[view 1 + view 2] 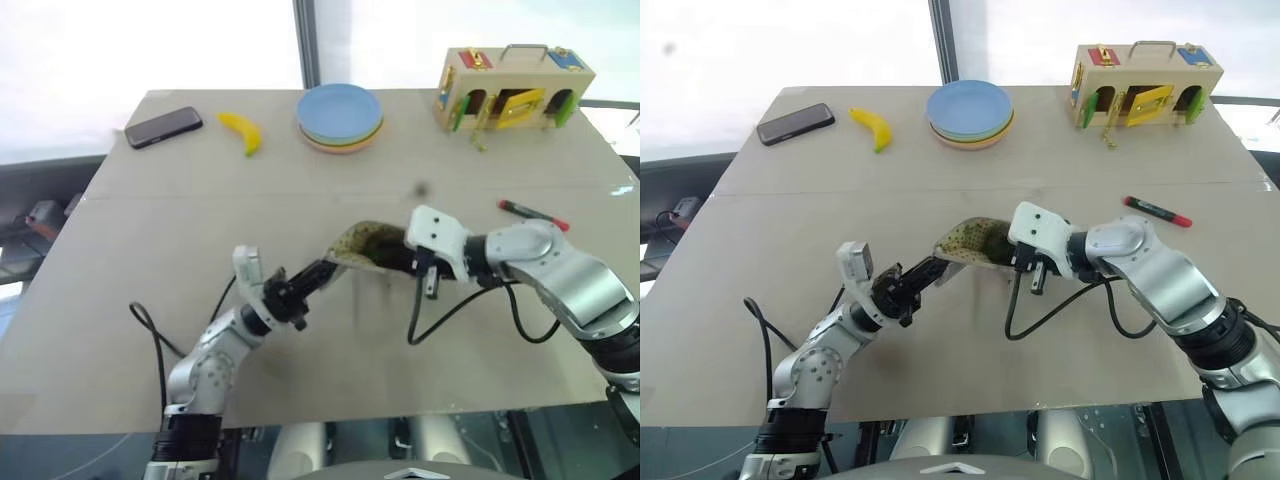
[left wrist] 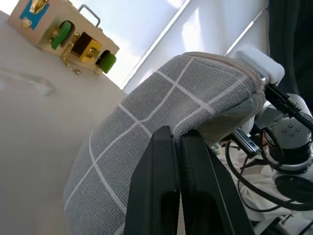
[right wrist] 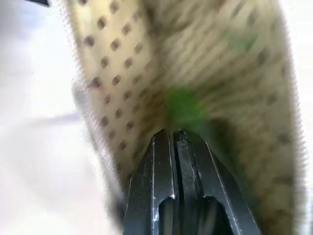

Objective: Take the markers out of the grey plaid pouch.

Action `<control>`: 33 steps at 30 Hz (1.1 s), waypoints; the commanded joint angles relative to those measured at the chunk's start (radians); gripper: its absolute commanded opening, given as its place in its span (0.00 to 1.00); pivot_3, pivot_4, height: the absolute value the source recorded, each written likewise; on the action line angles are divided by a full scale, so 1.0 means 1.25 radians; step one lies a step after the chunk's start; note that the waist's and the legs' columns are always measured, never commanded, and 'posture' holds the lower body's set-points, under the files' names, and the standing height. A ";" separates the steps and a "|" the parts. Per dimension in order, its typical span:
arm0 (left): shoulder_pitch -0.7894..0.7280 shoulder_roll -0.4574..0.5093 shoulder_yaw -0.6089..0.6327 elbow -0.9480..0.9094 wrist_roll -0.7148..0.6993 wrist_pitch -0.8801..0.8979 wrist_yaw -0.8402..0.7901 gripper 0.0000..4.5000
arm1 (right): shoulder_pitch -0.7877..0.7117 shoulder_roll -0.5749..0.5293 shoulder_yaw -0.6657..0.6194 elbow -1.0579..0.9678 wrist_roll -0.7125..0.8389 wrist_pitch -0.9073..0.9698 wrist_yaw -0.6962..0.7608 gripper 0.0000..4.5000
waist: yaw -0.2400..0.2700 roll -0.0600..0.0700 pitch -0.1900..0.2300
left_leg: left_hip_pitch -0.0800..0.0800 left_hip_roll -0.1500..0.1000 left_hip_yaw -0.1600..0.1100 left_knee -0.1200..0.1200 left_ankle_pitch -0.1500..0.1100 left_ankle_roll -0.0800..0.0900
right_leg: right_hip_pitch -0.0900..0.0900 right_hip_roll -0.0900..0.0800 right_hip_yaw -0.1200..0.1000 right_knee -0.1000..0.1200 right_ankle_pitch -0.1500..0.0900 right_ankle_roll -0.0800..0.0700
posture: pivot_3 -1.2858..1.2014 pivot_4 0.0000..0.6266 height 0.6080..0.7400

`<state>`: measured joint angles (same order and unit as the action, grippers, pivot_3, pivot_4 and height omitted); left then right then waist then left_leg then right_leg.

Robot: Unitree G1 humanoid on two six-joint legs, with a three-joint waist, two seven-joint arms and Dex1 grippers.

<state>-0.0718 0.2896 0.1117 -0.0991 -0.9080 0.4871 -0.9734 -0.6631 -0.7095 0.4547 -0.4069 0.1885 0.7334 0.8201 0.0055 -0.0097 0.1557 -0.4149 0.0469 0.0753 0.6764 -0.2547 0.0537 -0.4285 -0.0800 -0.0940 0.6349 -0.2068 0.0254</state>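
Two grippers meet at the soft grey plaid fabric pouch (image 2: 161,112), which is held off the desk (image 1: 300,350) near its middle, its mouth gaping so the yellowish-brown dotted lining (image 3: 112,73) shows. The left gripper (image 2: 178,142) has its black fingers pressed together on a fold of the pouch's grey outer wall, holding up the end towards the desk's left edge. The right gripper (image 3: 173,134) is pushed into the open mouth from the right-edge side; its fingers stand almost together, and a blurred light green shape (image 3: 183,105), apparently the green marker, lies just past their tips against the lining. Whether they touch it I cannot tell.

The slim dark marker with red ends (image 1: 533,214) lies flat on the desk near the right edge, well apart from the pouch.

The left arm reaches up from the near edge, its forearm slanting towards the centre. The right arm comes in from the near right corner, elbow bent, wrist turned towards the left edge and tipped slightly down.
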 commanded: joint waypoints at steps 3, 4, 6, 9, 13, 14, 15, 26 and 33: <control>-0.012 0.002 0.020 0.014 -0.012 0.019 -0.011 0.00 | -0.014 0.059 0.104 0.081 -0.191 -0.152 -0.075 0.60 | 0.000 0.000 0.000 | 0.000 0.000 0.000 0.000 0.000 -0.001 | 0.000 0.000 0.000 0.001 0.000 0.000 | 0.52 0.24 1.00; -0.016 0.001 0.020 0.017 -0.008 0.018 -0.013 0.00 | -0.016 0.066 0.114 0.094 -0.210 -0.165 -0.073 0.60 | 0.000 0.000 0.000 | 0.000 0.000 0.001 0.000 0.000 -0.001 | 0.000 0.000 0.001 0.001 0.000 0.000 | 0.52 0.24 1.00; -0.022 0.000 0.019 0.020 -0.005 0.017 -0.016 0.00 | -0.022 0.080 0.139 0.135 -0.263 -0.209 -0.075 0.60 | 0.000 0.000 0.000 | 0.000 -0.001 0.001 0.000 0.001 -0.001 | -0.001 0.000 0.001 0.001 0.000 0.000 | 0.52 0.24 1.00; -0.026 0.002 0.004 0.011 0.002 0.018 -0.031 0.00 | -0.025 0.130 0.164 0.238 -0.329 -0.288 -0.114 0.60 | -0.001 0.000 0.000 | 0.000 -0.001 0.002 0.000 0.001 -0.001 | -0.001 0.000 0.001 0.001 0.001 0.001 | 0.52 0.24 1.00; -0.026 -0.007 -0.002 -0.005 0.005 0.014 -0.029 0.00 | -0.023 0.209 0.174 0.424 -0.395 -0.403 -0.184 0.55 | -0.010 -0.001 0.000 | 0.000 -0.001 0.002 0.000 0.001 -0.001 | -0.001 0.000 0.002 0.002 0.000 0.000 | 0.52 0.24 1.00; -0.026 -0.010 0.000 -0.007 0.006 0.012 -0.027 0.00 | -0.022 0.220 0.166 0.457 -0.404 -0.427 -0.196 0.48 | -0.013 -0.001 -0.001 | 0.000 -0.001 0.002 0.000 0.001 -0.001 | -0.001 0.000 0.002 0.002 0.000 0.000 | 0.52 0.24 1.00; -0.025 -0.012 0.002 -0.008 0.007 0.010 -0.024 0.00 | -0.022 0.224 0.160 0.477 -0.413 -0.451 -0.203 0.42 | -0.014 -0.001 -0.001 | 0.001 -0.001 0.002 0.000 0.001 -0.001 | 0.000 0.000 0.002 0.002 0.001 0.001 | 0.52 0.24 1.00; -0.046 -0.032 0.062 0.047 -0.002 -0.006 0.020 0.00 | 0.057 0.163 -0.041 0.222 -0.306 -0.448 -0.117 0.00 | -0.013 0.000 0.000 | 0.000 0.000 0.002 0.000 0.001 -0.002 | -0.001 0.000 0.002 0.002 0.003 0.002 | 0.52 0.24 1.00; -0.068 -0.022 0.083 0.054 -0.091 0.107 0.009 0.00 | 0.068 0.137 -0.069 0.159 -0.285 -0.366 -0.050 0.19 | -0.014 0.000 0.000 | 0.000 0.000 0.001 0.000 0.001 -0.001 | -0.001 0.000 0.002 0.002 0.002 0.003 | 0.52 0.24 1.00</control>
<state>-0.1465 0.2536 0.2031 -0.0128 -0.9703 0.5819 -0.9434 -0.5742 -0.5381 0.3904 -0.1748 -0.1701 0.2726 0.7521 -0.0116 -0.0102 0.1555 -0.4146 0.0466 0.0771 0.6764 -0.2536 0.0518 -0.4295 -0.0803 -0.0916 0.6374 -0.2046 0.0287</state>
